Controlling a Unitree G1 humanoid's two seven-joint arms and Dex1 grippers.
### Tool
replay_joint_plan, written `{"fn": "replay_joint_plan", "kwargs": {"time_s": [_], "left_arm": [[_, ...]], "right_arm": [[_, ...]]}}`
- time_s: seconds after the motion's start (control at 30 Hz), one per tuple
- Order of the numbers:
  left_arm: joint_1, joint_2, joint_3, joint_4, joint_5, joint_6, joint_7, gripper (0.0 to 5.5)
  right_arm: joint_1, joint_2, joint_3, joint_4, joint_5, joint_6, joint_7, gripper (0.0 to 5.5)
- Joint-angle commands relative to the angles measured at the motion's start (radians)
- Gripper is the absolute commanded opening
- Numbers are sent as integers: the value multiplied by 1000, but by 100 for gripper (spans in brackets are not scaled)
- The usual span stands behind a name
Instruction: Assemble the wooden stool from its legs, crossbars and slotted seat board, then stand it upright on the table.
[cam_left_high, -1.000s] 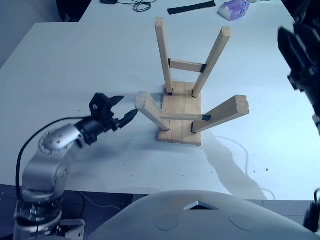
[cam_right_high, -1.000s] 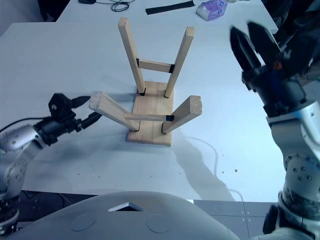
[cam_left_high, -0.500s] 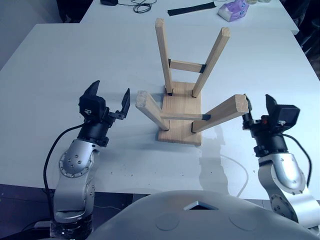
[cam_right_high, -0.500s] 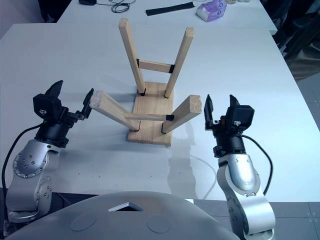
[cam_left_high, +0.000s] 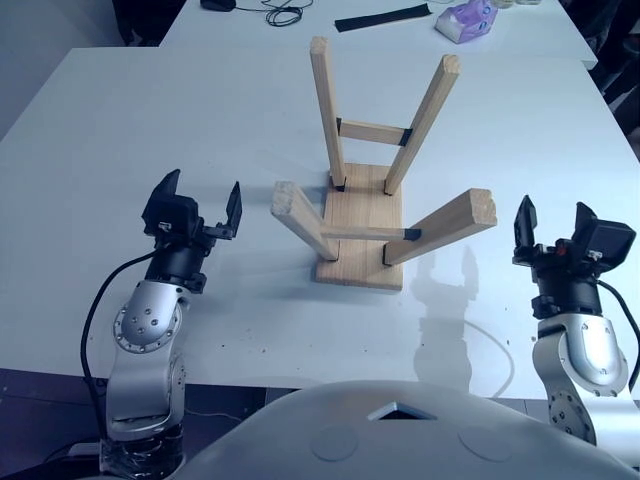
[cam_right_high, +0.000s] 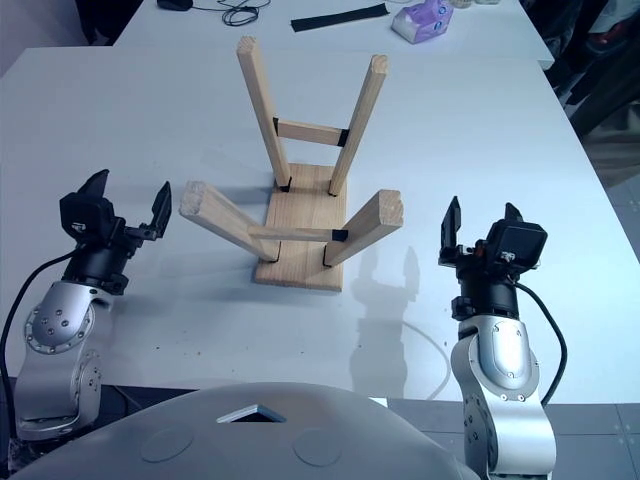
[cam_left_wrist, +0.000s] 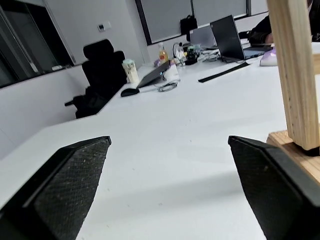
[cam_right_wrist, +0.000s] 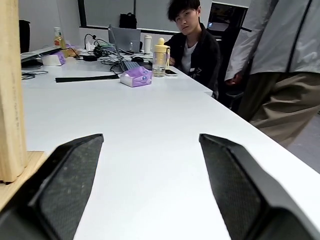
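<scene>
While stool (cam_left_high: 365, 205) sits inverted, left gripper (cam_left_high: 205, 182), right gripper (cam_left_high: 553, 205) gape alongside.

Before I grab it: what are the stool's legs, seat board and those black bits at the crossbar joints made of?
Pale square legs: likely unfinished light wood; matte, with faint grain and raw end faces. Flat seat board: same pale wood, slightly warmer, no gloss. Black bits at the crossbar ends: too small to tell; maybe tape, plastic or dark slots.

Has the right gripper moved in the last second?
Yes. The right gripper dropped from high up to a lower height beside the stool's near right leg, then backed off to that leg's right, open.
</scene>
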Motion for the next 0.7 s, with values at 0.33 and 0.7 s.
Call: {"fn": "replay_joint_plan", "kwargs": {"time_s": [0.33, 0.7], "left_arm": [[9, 1, 17, 15, 47, 21, 28, 437], [-15, 37, -98, -59, 100, 115, -11, 437]], "right_arm": [[-9, 22, -31, 2, -68, 21, 38, 452], [-116, 45, 124, -35, -180, 162, 32, 452]]}}
